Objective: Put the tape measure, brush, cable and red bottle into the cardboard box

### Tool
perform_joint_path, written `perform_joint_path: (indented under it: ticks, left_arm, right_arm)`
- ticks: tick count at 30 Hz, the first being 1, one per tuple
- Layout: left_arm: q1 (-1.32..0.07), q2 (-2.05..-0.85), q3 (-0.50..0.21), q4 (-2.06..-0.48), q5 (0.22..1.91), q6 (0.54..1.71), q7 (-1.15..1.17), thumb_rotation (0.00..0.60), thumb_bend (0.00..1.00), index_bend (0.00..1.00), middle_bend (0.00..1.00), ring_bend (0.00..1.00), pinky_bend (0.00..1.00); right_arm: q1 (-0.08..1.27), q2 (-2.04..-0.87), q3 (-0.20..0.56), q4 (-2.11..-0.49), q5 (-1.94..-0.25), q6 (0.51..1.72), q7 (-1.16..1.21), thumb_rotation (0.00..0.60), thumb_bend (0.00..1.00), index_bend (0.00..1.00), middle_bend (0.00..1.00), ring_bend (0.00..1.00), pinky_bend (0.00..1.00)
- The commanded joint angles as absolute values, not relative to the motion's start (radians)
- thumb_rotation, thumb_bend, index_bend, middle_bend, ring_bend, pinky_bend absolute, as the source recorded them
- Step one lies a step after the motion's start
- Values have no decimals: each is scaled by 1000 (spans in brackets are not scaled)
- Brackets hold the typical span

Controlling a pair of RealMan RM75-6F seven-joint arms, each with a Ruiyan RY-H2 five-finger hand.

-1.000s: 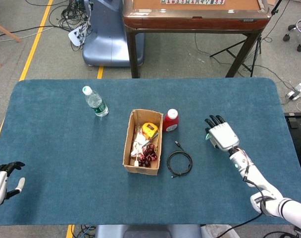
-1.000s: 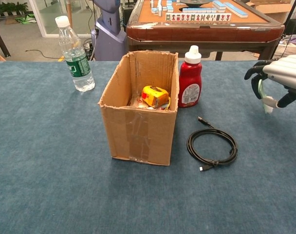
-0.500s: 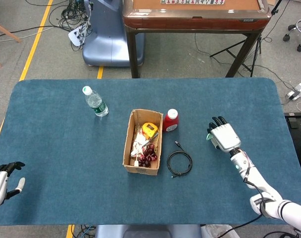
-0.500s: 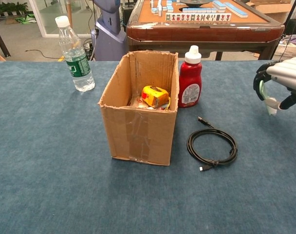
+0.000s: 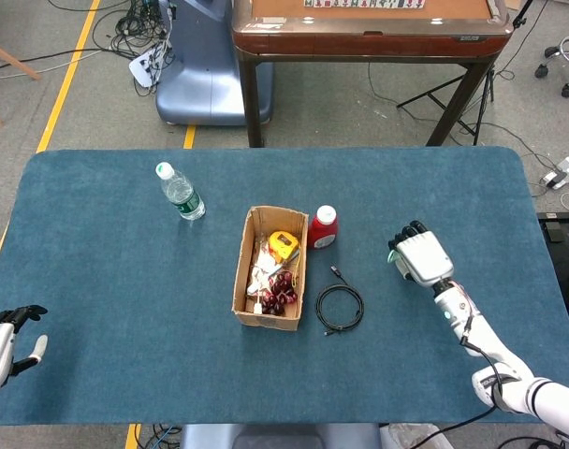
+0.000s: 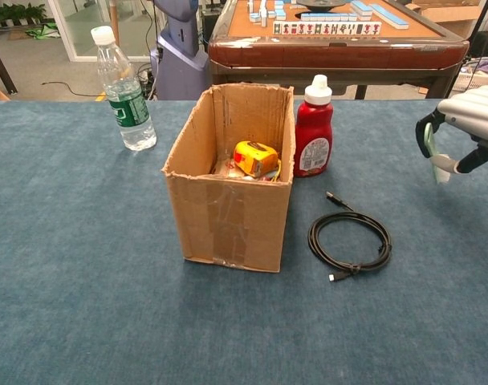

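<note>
1. Cardboard box (image 5: pixel 269 269) is sitting mid-frame in head view on the blue table (image 5: pixel 97 281), open side up, w/ the yellow tape measure (image 5: pixel 283 245) lying inside toward its far end.
2. Dark red & white items are showing in the box nearer the bottom of frame; can't tell what they are, brush not identifiable.
3. Red bottle (image 6: pixel 313 127) is standing upright, white cap on top, just beside the box's right wall, toward the upper centre of chest view.
4. Black cable (image 6: pixel 350 241) is lying coiled on the table, lower right of the box, apart from it & from the bottle.
5. Right hand (image 5: pixel 420 257) is hovering right of centre in head view, well apart from the cable, holding a green & white item; fingers (image 6: pixel 427 136) are curling downward w/ gaps between them.
6. Left hand (image 5: pixel 4 344) is sitting at lower left edge of head view, empty, fingers loosely apart.
7. Clear water bottle (image 5: pixel 180 192) is standing upper left of the box.
</note>
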State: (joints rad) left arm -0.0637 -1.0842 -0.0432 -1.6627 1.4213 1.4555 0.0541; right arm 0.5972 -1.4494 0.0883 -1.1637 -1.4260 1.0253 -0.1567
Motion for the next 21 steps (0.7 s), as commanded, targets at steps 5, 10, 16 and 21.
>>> perform_joint_path:
  ticks: [5,10,16,21]
  left_arm:
    - [-64,-1084,-43,-1662,1421,1455,53,600,354,343,408,351,550]
    - [-64,-1083,-44,-1662,1420,1454,52,600,354,343,408,351,550]
    - [-64,-1083,-43,-1663,1421,1455,53,600,354,343,408,350,550]
    - [-64,-1083,-44,-1664,1421,1456,52,600,354,343,408,351,550]
  right_arm:
    - [603,-1427,102,-1205,-1433,1047,-172,600,496,782,467,299,232]
    - [609,-1386,123,-1284,-1438,1075,-218,600,496,781,467,299,232]
    - [627,-1338,157,-1402,-1434,1096,-299,600,496,781,467,299,232]
    - [645,-1305,187,-1501,-1431,1111,-366,600,496,782,467,299,232]
